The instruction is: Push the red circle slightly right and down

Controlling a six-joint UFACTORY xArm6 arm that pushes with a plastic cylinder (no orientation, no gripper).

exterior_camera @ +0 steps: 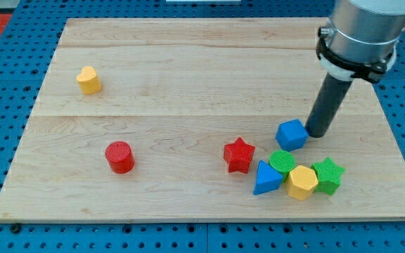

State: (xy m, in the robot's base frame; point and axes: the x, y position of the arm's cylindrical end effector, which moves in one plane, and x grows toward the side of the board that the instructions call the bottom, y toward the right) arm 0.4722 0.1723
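The red circle [119,157] is a short red cylinder standing on the wooden board [188,63] at the lower left. My tip [317,134] is far to its right, at the right side of the board, touching or just beside the right edge of the blue cube [292,134]. The dark rod rises from the tip up to the grey arm at the view's top right.
A yellow heart block [88,79] sits at the upper left. A red star [239,154] lies left of a cluster at the lower right: a blue triangle [266,178], a green circle [282,161], a yellow hexagon [302,183] and a green star [328,175].
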